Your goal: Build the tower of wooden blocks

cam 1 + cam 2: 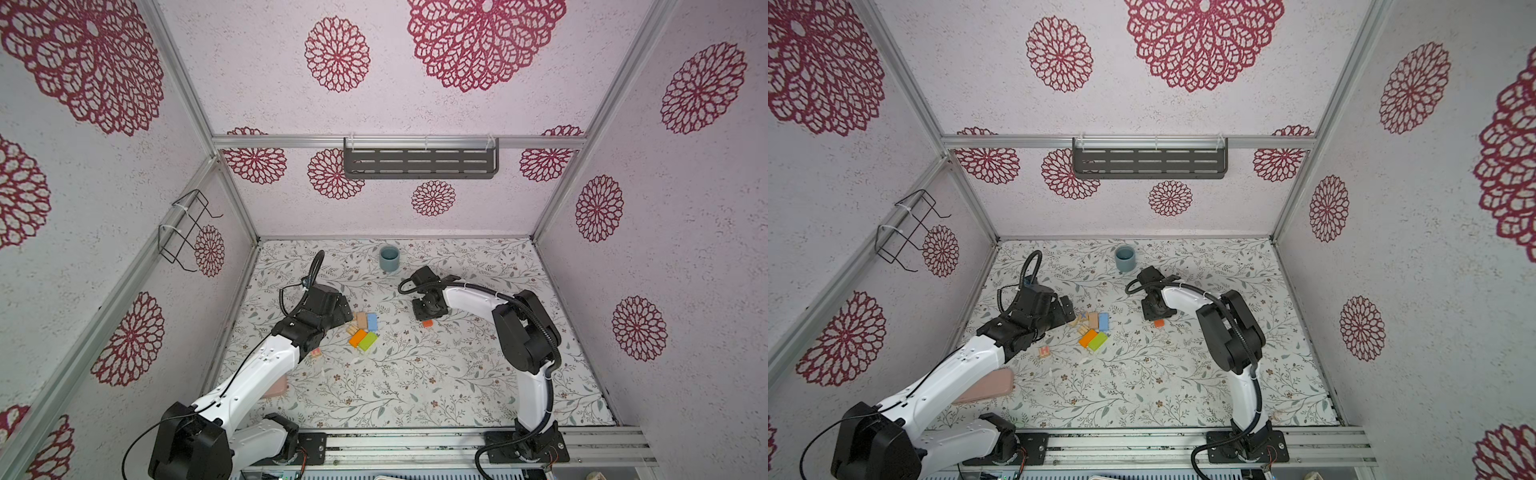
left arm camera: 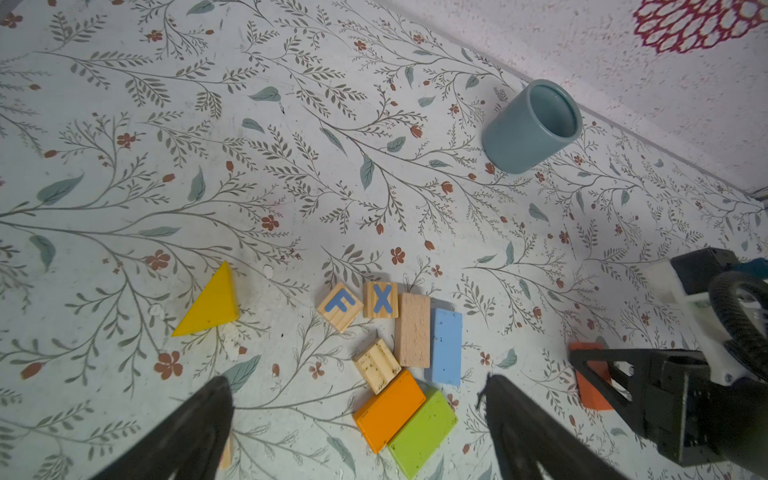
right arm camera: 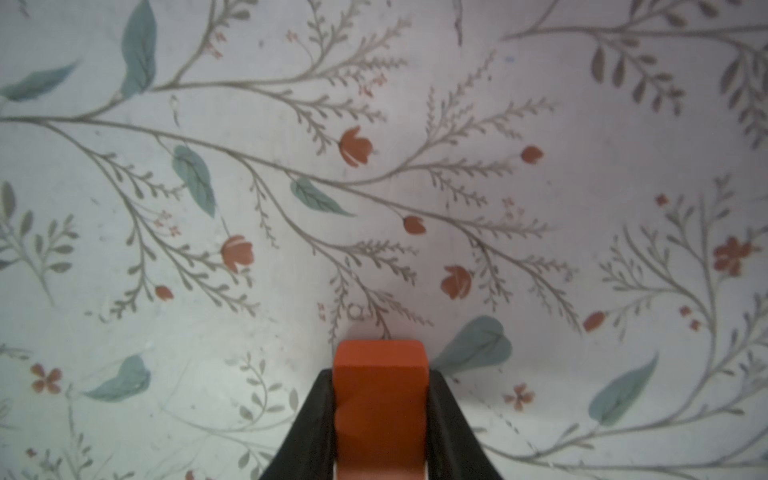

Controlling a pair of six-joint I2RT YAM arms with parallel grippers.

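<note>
1. Right wrist view: my right claw (image 3: pixel 380 376) is pinched onto the red-orange block (image 3: pixel 380 415), both jaws flat on its smooth painted sides, down at the surface (image 3: pixel 374 166).
2. I'd lift straight up and keep it level.
3. My left claw (image 2: pixel 357 382) gapes wide, empty.
4. Left of my grip lie loose wood blocks: glossy orange block (image 2: pixel 388 409), green block (image 2: pixel 424 432), blue block (image 2: pixel 446 347), raw tan block (image 2: pixel 412 330), yellow wedge (image 2: pixel 210 303); no tower yet.

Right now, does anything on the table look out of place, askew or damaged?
Nothing spilled or damaged. The wood blocks lie flat in a loose, crooked cluster, none stacked yet; the yellow wedge sits apart.
</note>
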